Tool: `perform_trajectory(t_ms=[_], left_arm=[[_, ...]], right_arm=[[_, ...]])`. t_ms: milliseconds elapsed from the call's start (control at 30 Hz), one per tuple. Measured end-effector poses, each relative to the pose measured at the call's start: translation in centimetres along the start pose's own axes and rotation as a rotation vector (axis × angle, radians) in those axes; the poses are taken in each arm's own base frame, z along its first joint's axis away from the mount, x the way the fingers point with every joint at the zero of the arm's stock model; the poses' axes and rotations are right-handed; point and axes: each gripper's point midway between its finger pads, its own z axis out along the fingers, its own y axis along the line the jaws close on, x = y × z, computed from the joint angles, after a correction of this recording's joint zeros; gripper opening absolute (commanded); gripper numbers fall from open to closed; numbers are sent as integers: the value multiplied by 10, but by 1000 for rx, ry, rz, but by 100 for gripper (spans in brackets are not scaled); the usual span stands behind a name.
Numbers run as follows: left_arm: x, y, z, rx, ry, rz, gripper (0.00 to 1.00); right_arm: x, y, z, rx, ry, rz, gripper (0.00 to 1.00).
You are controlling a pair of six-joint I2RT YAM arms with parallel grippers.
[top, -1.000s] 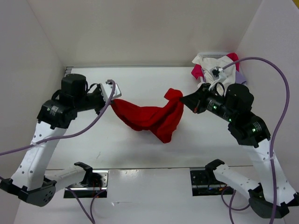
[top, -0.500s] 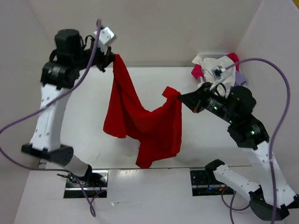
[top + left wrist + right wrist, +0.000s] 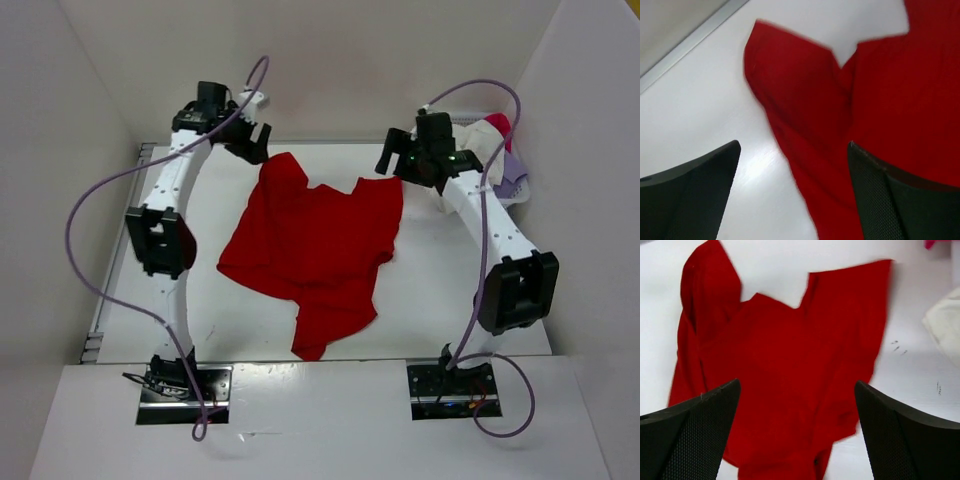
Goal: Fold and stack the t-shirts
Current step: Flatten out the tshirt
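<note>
Working on glossy white table [image 3: 450,290], boxed by plain white walls [image 3: 330,70]. Resting red t-shirt [image 3: 315,245] rumpled there. Hovering left gripper [image 3: 255,143], right gripper [image 3: 391,160] spread wide, empty, over far edge.

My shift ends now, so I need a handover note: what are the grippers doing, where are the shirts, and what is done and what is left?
The left gripper is open and empty, near the far edge of the table.
The right gripper is open and empty, opposite it.
The red t-shirt lies spread on the table between them, rumpled, not folded.
The other shirts are heaped at the far right corner.
Done: red one laid out. Left: fold it, then fold and stack the rest.
</note>
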Motion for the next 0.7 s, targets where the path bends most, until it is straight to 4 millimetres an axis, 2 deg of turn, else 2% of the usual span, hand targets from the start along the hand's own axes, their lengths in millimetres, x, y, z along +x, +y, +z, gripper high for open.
perform_trajectory(t_ms=[33,67,133,167,200,267,300,333,400,467,500,567,633,700], left_arm=[[6,5,-17,-24,-9,12,96],[19,4,-36,-39,10,13,99],[37,5,-77,-114,5,80,100],[52,-3,-94,-143,20,124,100],[66,-20,-110,-152,38,173,100],[88,-56,-121,-124,63,258,100],[95,-69,-118,-101,66,294,100],[103,-76,-114,-85,78,307,99],[138,-80,-96,-63,146,305,98],[178,-80,-82,-50,236,278,93],[199,-80,-75,-46,286,266,92],[228,-86,-67,-28,360,256,88],[240,-98,-56,-4,400,272,88],[236,-107,-46,5,386,291,88]], right_arm=[[4,8,-6,19,-10,-44,99],[11,26,-14,10,-20,-97,99],[29,70,-39,-49,-47,-191,99],[43,93,-54,-91,-55,-233,99],[63,115,-71,-147,-54,-275,99],[121,145,-107,-257,3,-337,83],[132,146,-112,-271,20,-339,75],[158,144,-115,-278,65,-339,63],[193,135,-110,-255,141,-344,53],[238,129,-99,-210,237,-351,53],[274,129,-95,-193,309,-379,53],[326,134,-99,-192,405,-433,57],[375,137,-109,-198,493,-491,62],[410,137,-121,-206,556,-535,63]])
